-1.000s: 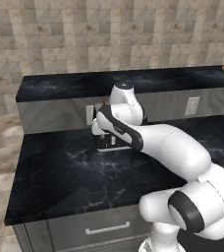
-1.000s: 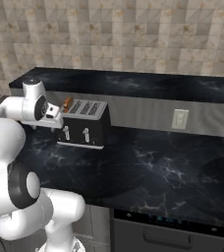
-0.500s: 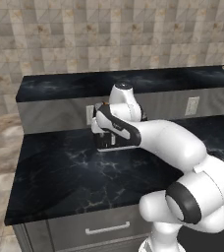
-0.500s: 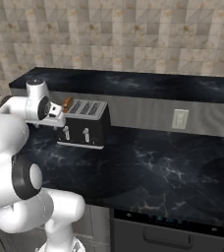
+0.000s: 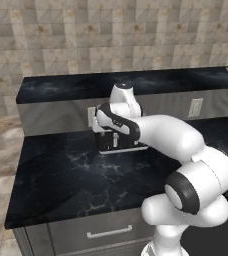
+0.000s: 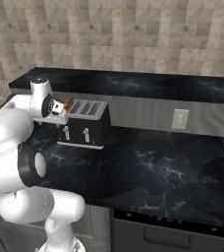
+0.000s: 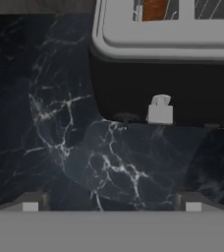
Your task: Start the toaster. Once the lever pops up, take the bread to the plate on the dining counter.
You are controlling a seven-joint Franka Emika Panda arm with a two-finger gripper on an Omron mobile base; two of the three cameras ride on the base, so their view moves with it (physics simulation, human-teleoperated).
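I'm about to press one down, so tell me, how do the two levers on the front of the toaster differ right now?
On the toaster, the left lever sits close beside the gripper, below the slot holding the bread. The right lever is farther from the gripper, under slots that look empty. The hand view faces one lever directly. Both are small, pale and at about the same height.

even, flat rendered light with no clear source; the two base views are fairly bright, the hand view is dim. the tiled wall [image 6: 133,29] across the top of both base views is evenly lit, free of glare. the black counter top [image 5: 76,175] reads dark, its pale veins soft. the toaster [image 7: 182,74] casts a faint round shadow below it in the hand view. edges look soft and low in detail, slightly blurred everywhere; straight lines stay straight at the borders.
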